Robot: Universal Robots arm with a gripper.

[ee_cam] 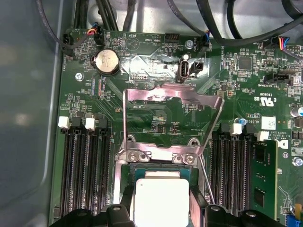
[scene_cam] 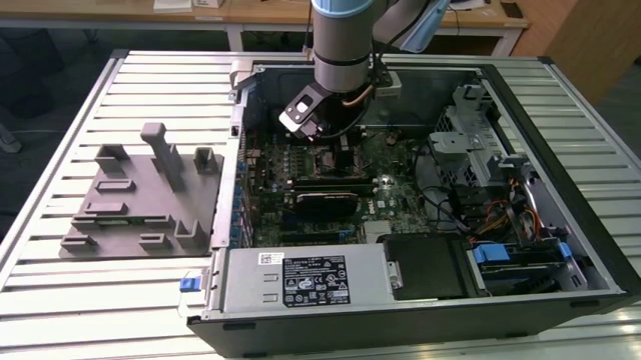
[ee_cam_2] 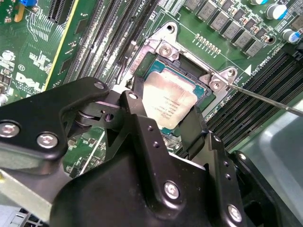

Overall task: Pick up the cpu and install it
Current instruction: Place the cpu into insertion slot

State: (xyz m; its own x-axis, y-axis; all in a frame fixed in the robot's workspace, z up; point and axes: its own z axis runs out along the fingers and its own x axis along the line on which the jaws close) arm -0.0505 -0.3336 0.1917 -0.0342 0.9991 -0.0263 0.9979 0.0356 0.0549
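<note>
Arm (scene_cam: 341, 45) reaches down into the open PC case (scene_cam: 601, 247), which lies on the slatted table (scene_cam: 60, 300). The gripper (scene_cam: 323, 136) is over the motherboard (ee_cam: 236, 85), upper middle of the exterior view.

The cpu (ee_cam_2: 169, 97) is at centre frame in the second wrist view and bottom centre in the first wrist view (ee_cam: 161, 201). It sits silver side up, inside the outline of the socket (ee_cam_2: 165, 47). Can't tell if it's fully seated or just above the contacts.

The fingers (ee_cam_2: 193, 135) are part open, one on each of two opposite edges of the chip. They look pinched on it, so the gripper (ee_cam_2: 166, 106) reads as gripping the cpu.

The load plate (ee_cam: 173, 92) is flipped up and back, above the chip in the first wrist view. The thin lever (ee_cam_2: 265, 98) runs off toward the right edge of the second wrist view. Memory slots (ee_cam: 85, 175) flank the socket on both sides.

Judgement: placing stage, chip at the socket.

Doing it well:
- Keep the chip flat and level, with no tilt toward either finger.
- Square its edges to the socket frame and match its corner to the white triangle mark (ee_cam_2: 246, 70).
- Go straight down with no sideways slide, since the contacts would bend easily.
- Use light force only; it should drop in under its own weight.
- Keep the fingers clear of the raised plate and the lever.
</note>
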